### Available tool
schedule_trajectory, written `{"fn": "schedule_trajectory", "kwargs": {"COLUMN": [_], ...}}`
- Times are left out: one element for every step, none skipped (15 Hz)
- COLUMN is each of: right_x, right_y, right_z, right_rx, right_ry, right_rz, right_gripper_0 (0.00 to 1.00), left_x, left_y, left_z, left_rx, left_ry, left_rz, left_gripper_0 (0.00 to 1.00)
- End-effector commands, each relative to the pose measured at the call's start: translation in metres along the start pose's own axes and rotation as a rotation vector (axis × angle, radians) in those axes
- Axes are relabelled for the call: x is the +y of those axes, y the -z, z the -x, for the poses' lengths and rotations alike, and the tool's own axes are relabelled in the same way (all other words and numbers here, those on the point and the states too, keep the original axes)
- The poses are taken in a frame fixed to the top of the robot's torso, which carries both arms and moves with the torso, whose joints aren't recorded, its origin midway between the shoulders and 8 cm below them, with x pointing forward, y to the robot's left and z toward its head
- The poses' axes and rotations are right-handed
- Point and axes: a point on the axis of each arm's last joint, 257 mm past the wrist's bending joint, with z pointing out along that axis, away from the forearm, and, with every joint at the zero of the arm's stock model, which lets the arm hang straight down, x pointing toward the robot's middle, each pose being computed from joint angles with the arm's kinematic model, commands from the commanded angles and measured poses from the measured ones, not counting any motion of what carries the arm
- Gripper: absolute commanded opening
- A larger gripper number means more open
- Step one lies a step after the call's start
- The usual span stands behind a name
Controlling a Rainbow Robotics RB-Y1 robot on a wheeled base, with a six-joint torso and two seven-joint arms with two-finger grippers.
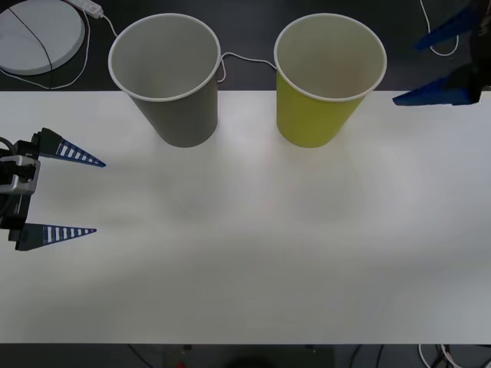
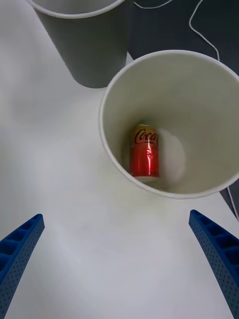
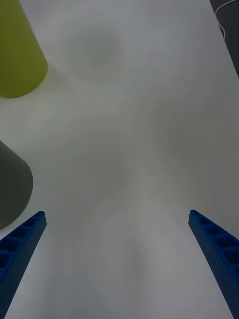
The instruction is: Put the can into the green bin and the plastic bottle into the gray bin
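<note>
Inside the green bin lies the can — our right hand, released, should lift clear without clipping its rim.

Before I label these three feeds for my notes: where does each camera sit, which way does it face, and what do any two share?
Front view: above the arms, facing forward and down at the table; left hand and right hand show, both open.
Right wrist view: on the right arm, above the green bin, looking into it at the can; its blue fingers frame the bottom.
Left wrist view: on the left arm, facing bare tabletop.
Shared: all three show the green bin and gray bin.
</note>
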Motion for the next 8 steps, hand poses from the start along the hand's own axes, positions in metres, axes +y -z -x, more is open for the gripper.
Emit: {"fn": "schedule_trajectory", "kwargs": {"right_x": [0.015,0.021,0.024,0.03,0.035,0.039,0.043,0.046], "right_y": [0.002,0.002,0.003,0.003,0.003,0.002,0.001,0.0], "right_z": [-0.023,-0.033,-0.041,-0.05,-0.06,-0.068,-0.077,-0.087], "right_rx": [-0.034,-0.042,-0.046,-0.052,-0.057,-0.059,-0.058,-0.055], "right_ry": [0.067,0.097,0.12,0.143,0.165,0.188,0.218,0.244], "right_rz": [0.047,0.061,0.068,0.08,0.093,0.101,0.109,0.114], "right_gripper_0": [1.0,1.0,1.0,1.0,1.0,1.0,1.0,1.0], "left_x": [0.0,0.0,0.0,0.0,0.0,0.0,0.0,0.0], "left_y": [0.0,0.0,0.0,0.0,0.0,0.0,0.0,0.0], "left_z": [0.0,0.0,0.0,0.0,0.0,0.0,0.0,0.0], "left_rx": [0.0,0.0,0.0,0.0,0.0,0.0,0.0,0.0], "left_ry": [0.0,0.0,0.0,0.0,0.0,0.0,0.0,0.0], "left_rz": [0.0,0.0,0.0,0.0,0.0,0.0,0.0,0.0], "left_gripper_0": [1.0,1.0,1.0,1.0,1.0,1.0,1.0,1.0]}}
